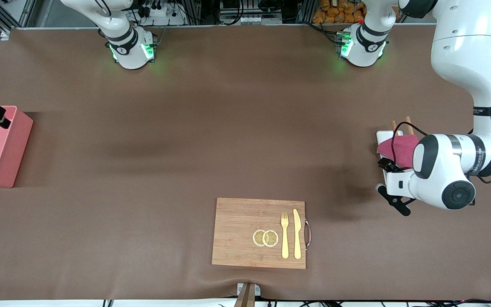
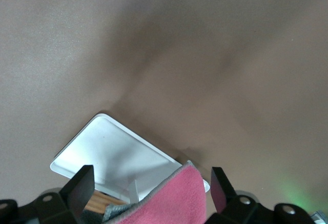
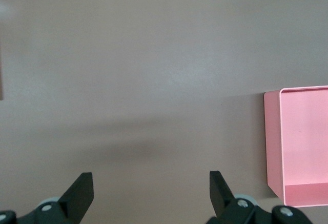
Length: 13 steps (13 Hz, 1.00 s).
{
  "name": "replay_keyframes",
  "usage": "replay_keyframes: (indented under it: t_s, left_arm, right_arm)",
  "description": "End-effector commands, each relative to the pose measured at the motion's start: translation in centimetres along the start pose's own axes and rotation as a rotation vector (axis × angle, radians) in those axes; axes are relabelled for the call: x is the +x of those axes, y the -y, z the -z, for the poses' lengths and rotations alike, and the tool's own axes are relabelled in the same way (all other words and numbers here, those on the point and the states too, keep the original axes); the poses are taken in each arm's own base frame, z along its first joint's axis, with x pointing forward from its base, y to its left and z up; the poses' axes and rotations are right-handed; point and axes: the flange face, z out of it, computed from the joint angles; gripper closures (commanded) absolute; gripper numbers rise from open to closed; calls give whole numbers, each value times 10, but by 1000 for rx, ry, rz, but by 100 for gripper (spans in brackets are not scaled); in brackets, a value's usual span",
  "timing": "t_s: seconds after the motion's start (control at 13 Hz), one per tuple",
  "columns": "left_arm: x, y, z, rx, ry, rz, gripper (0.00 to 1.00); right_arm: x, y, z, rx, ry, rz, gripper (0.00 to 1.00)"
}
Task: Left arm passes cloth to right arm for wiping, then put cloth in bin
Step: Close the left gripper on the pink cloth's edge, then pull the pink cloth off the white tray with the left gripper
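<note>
Both grippers spread. Left gripper (image 2: 148, 185) hovers over the cloth (image 2: 169, 201), which drapes on the tray (image 2: 110, 152) between its fingers, ungrasped. Right gripper (image 3: 148, 193) waits beside the bin (image 3: 300, 142).

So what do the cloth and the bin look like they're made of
The cloth looks like soft fleecy fabric: matte pinkish-red nap with a grey edge. The bin looks like smooth plastic: thin straight pink walls with a slight sheen.

A brown mat (image 1: 211, 128) covers the table, metal framing (image 1: 11, 13) along its edge.
</note>
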Motion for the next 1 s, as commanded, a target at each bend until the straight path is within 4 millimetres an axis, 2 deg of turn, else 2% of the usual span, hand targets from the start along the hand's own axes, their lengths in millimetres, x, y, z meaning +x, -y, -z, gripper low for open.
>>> replay_keyframes:
  t_s: [0.0,0.15,0.31,0.38,0.54,0.69,0.77,0.92]
  left_arm:
    - [2,4,6,53,27,-14,0]
    - [12,-6,-5,50,48,-17,0]
    - [27,-19,-41,30,115,21,0]
    - [26,-17,-63,35,164,33,0]
    - [26,-17,-73,49,197,29,0]
    - [28,-26,-99,69,271,56,0]
    - [24,-24,-107,126,330,71,0]
    - [9,-21,-116,120,408,78,0]
  right_arm:
    - [-2,-2,1,0,-2,2,0]
    - [-3,-2,1,2,0,2,0]
    - [-3,-2,1,2,0,2,0]
    - [-2,-2,1,2,-2,0,0]
    - [-3,-2,1,2,0,2,0]
    - [-2,-3,0,2,0,-1,0]
    - [-2,-3,-2,2,4,-1,0]
    - [-2,-3,-2,2,4,-1,0]
